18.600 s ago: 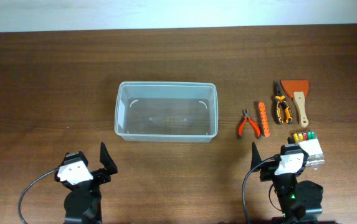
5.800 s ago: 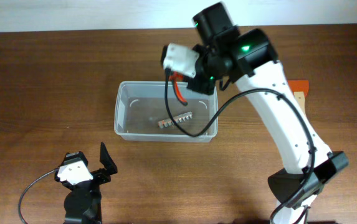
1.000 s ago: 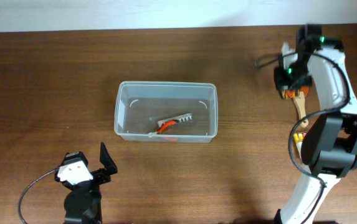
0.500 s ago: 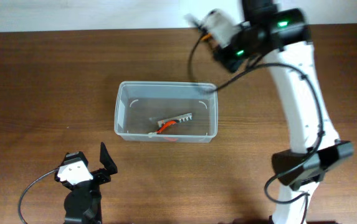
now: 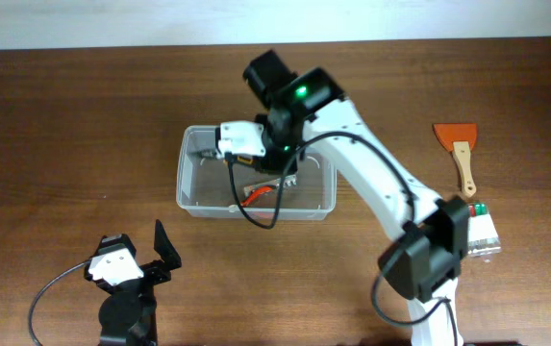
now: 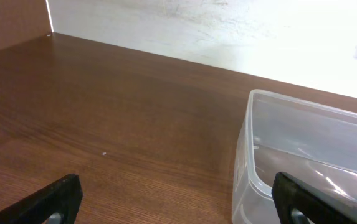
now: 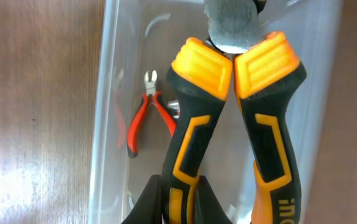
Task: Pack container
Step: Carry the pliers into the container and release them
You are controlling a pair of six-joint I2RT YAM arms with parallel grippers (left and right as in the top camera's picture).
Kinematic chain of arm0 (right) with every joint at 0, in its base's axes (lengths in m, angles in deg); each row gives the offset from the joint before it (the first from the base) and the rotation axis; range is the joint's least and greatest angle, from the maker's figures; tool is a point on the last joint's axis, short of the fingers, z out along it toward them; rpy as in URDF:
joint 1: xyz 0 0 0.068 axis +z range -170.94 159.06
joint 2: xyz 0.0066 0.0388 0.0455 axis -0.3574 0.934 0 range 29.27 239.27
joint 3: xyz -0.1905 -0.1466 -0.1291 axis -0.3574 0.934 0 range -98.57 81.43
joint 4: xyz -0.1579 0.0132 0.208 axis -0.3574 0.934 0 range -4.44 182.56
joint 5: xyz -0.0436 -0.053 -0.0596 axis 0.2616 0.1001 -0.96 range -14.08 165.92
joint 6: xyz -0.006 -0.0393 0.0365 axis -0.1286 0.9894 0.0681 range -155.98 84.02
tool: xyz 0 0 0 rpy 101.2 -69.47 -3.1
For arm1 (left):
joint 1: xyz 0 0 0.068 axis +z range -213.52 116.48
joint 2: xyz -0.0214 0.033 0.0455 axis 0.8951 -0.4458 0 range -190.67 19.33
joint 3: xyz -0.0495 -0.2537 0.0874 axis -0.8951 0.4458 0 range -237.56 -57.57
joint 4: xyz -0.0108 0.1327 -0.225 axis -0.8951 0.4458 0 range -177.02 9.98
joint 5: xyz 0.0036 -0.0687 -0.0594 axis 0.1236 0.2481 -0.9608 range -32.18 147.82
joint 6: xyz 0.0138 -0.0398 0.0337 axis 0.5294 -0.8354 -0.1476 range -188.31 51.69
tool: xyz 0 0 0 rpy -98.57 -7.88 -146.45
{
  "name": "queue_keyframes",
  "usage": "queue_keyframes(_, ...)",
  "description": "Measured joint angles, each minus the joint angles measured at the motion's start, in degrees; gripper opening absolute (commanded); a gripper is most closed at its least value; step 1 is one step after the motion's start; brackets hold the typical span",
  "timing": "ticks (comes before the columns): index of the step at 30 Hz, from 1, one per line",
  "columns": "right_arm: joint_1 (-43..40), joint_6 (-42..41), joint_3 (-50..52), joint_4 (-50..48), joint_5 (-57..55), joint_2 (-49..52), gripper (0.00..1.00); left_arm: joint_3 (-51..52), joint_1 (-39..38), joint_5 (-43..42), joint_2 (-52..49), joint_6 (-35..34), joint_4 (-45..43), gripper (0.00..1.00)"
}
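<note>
**Inspector A:** Claws first. What is each one doing?

**Inspector B:** The right claw [image 7: 177,200] is clamping one handle of the black-and-orange pliers [image 7: 228,106], pinched tight on it. The left claw [image 6: 181,202] is resting with its fingers [image 6: 53,202] spread wide apart, gripping nothing.

**A:** Now go by size, biggest down.

**B:** The wooden table [image 5: 63,115] is carrying everything. The right arm [image 5: 371,183] is reaching from 5 o'clock in the overhead view across to the middle. The container [image 5: 183,183] is sitting just left of the table's centre, with its long sides running 9 to 3 o'clock. The right claw is hanging over its 11 o'clock part. The left claw is sitting at 7 o'clock of the tub, clear of it.

**A:** And outside the tub?

**B:** A scraper [image 5: 458,149] with an orange blade and a pale handle is lying well apart at 3 o'clock, blade toward 12. A small clear case of coloured bits [image 5: 480,229] is lying at 6 o'clock of the scraper, with the arm partly covering it.

**A:** Inside?

**B:** The pliers are hanging over the tub's interior. Whether they are touching the floor, I cannot tell. Red-handled cutters [image 7: 142,118] are lying on the floor near the 6 o'clock wall. A grey toothed strip [image 5: 288,180] is lying just beside them at 2 o'clock.
</note>
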Motion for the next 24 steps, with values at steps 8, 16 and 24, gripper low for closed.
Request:
queue_keyframes(8,0.15,0.57,11.98,-10.27,-0.04,2.05,0.04,0.00,0.00,0.00,0.00,0.00,0.02,0.99)
queue_keyframes(16,-0.52,-1.33,14.88,-16.28,-0.09,2.05,0.29,0.00,0.00,0.00,0.00,0.00,0.02,0.99)
queue_keyframes(24,-3.34,-4.09,14.88,-17.31,-0.09,2.05,0.61,0.00,0.00,-0.02,0.00,0.00,0.02,0.99)
